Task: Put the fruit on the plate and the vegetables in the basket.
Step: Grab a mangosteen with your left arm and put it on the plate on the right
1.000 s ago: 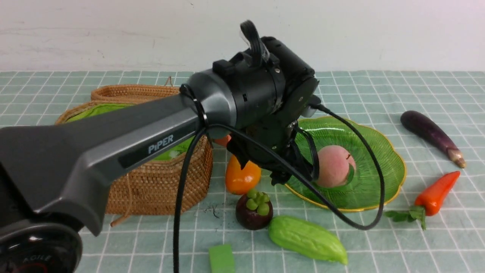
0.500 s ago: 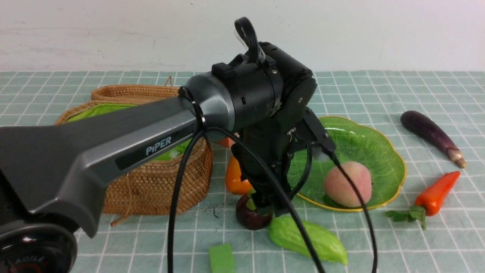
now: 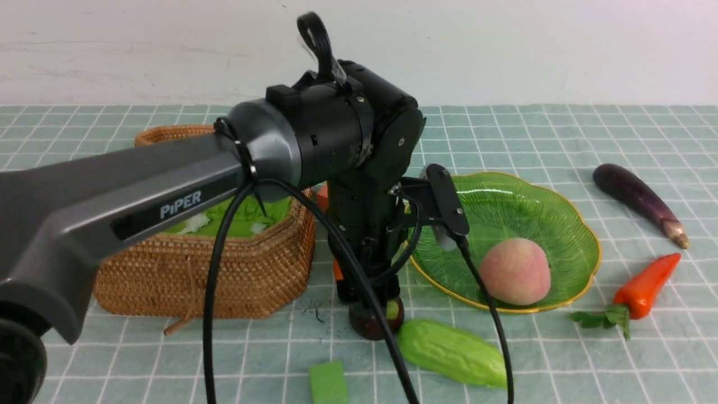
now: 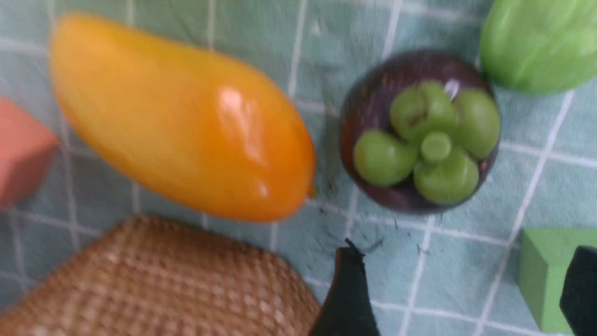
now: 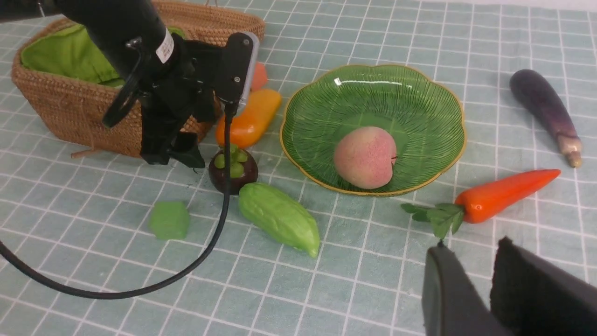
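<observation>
A pink peach lies on the green plate. Beside the wicker basket, my left gripper hangs open and empty just over the cloth. The purple mangosteen and the orange-yellow mango lie just beyond its fingertips. The bitter gourd lies in front of the plate, with the carrot and eggplant to the plate's right. My right gripper is out of the front view. It hovers high above the table, its fingers a narrow gap apart with nothing between them.
A small green cube sits near the front edge, close to my left gripper's far finger. An orange cube lies behind the mango, next to the basket. My left arm and its black cable hang in front of the plate's left side.
My left arm swung left, away from the plate, and its gripper came down by the mangosteen. The peach rolled toward the plate's front right and settled there.
</observation>
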